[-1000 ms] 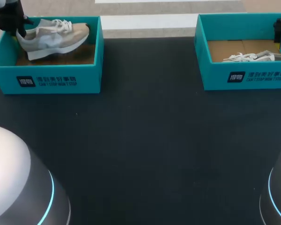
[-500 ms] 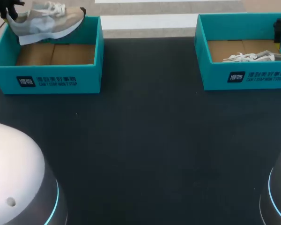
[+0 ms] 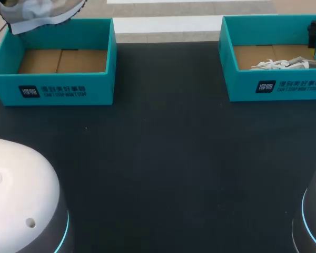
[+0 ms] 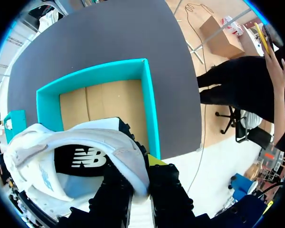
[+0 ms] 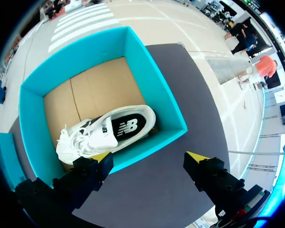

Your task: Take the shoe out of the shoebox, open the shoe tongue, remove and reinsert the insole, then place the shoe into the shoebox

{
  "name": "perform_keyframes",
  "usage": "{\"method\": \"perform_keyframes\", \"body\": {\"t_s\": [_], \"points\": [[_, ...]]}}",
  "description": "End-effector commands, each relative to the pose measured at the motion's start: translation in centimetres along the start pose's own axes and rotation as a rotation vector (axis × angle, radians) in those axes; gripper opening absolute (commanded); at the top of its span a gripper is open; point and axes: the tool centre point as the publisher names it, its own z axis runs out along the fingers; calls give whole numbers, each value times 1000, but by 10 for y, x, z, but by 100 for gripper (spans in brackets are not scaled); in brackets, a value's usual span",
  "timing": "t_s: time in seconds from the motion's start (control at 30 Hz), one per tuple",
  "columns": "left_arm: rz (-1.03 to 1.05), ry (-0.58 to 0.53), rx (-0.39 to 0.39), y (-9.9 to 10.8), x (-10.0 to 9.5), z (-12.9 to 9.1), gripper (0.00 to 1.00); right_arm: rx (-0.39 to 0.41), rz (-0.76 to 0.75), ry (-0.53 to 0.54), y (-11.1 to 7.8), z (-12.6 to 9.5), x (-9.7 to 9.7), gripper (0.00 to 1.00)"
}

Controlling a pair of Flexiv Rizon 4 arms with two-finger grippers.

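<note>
shoe spot: the shoe [image 3: 39, 11] hangs in the air above the left shoebox [image 3: 58, 89], clear of its rim; the box under it shows only bare cardboard floor
left claw: the left gripper [image 4: 141, 183] is pinched onto the heel collar, one finger on the inside of the shoe and one against the back of the heel; the gap between them is just the thickness of the collar
right claw: the right gripper [image 5: 148, 159] is spread wide with nothing in it; it hovers over the near wall of the right shoebox [image 5: 154, 90], where a second shoe [image 5: 109, 133] lies sole-down
handling: looks light to me, with a soft upper and a stiffer sole (typical runner); held from one point at the heel, the toe will probably droop and swing
where to grab: the heel collar seems the firmest bit of the upper, so a decent hold; I'd take the floppy tongue at its top edge and the thin insole at the heel end, once the shoe sits sole-down on the table [image 3: 163, 158]
</note>
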Motion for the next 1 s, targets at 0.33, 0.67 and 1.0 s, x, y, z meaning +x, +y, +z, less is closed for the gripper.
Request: {"method": "perform_keyframes", "body": {"t_s": [0.33,0.67,1.0], "points": [[-1,5,-20,-7,-2,-3,0,-1,0,1,0,0,0,100],[62,46,-63,-74,-56,-22,0,-1,0,1,0,0,0,100],[-26,102,-58,-143,-91,-54,0,-1,0,1,0,0,0,100]]}}
